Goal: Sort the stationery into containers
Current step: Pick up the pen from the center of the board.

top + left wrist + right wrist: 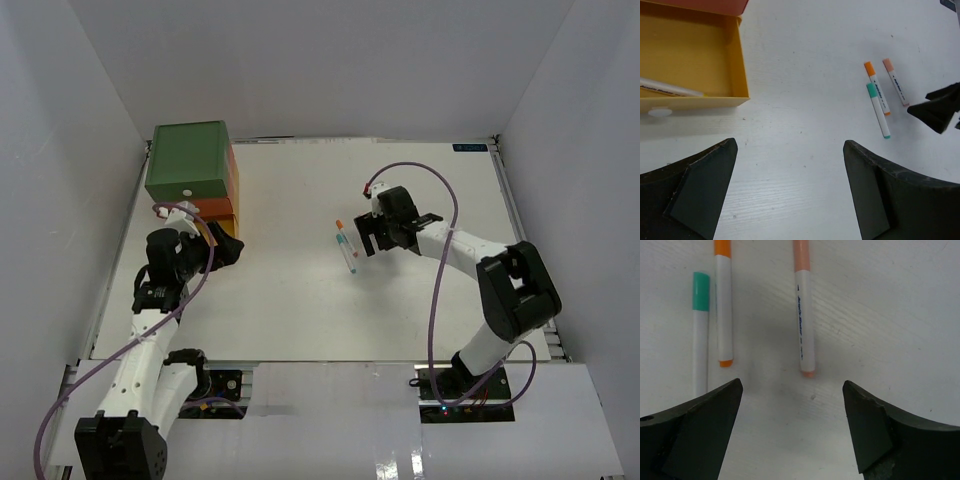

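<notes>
Far left of the table [300,300] stand the stacked drawers [187,160], green over orange-red over yellow. The yellow drawer [737,65] is pulled out, and one white-barrelled pen [670,88] lies inside along its near wall, behind the white knob [659,112]. The left gripper [790,185] hangs just near of that drawer, jaws spread wide and holding nothing. Right of centre three markers lie loose on the table, roughly parallel. The green-capped marker [700,335] and the orange-capped marker [723,305] are almost touching. The peach-capped marker [803,310] lies apart on their right. Each is a slim white barrel with printed lettering, a coloured cap and a matching end plug. The right gripper [792,425] hovers over them, jaws fully apart and empty. The peach marker's end sits just beyond the gap between the jaws. The step in hand is judged to be picking up that marker. The jaws already stand either side of its long axis. To do it well, the gripper should move forward to mid-barrel, lower until the fingertips nearly meet the table, and close squarely. The left finger must stay clear of the orange marker. A thin round barrel is likely to roll or pivot if pinched off centre.
</notes>
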Tool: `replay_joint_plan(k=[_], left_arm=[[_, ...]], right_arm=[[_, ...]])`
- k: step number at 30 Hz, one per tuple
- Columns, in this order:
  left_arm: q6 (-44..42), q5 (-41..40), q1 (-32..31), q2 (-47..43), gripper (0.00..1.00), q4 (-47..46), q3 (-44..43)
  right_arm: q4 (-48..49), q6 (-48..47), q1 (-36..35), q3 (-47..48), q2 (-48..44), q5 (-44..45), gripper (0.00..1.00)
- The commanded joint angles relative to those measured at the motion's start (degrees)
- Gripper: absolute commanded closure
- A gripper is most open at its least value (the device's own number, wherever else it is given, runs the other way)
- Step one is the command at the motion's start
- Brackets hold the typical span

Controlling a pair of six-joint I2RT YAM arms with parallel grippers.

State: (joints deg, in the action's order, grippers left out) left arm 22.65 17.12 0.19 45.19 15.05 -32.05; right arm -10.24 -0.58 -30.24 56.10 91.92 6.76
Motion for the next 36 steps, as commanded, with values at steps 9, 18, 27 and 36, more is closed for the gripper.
replay_joint_plan(k=[9, 18, 27, 36], left_arm=[[-2.3, 0.6, -3.3, -1.7, 0.02, -0.7, -0.4], [-1.4, 3.5, -3.3, -1.2, 0.02, -1.4, -0.1], [6.5, 17.6, -3.6, -3.3, 0.02, -3.2, 4.0], [22.1, 17.8, -8.9, -2.1, 0.02, -9.8, 4.5]], right_arm=[[-0.6, -4.9, 4.0, 7.0, 11.3, -5.7, 0.33], [-2.6, -5.6, 4.0, 8.2, 15.5, -4.7, 0.47], [-1.0, -4.2, 3.6, 1.1, 8.6, -2.3, 0.8], [2.7, -1.2, -7.2, -6.5, -8.4, -0.5, 0.85]])
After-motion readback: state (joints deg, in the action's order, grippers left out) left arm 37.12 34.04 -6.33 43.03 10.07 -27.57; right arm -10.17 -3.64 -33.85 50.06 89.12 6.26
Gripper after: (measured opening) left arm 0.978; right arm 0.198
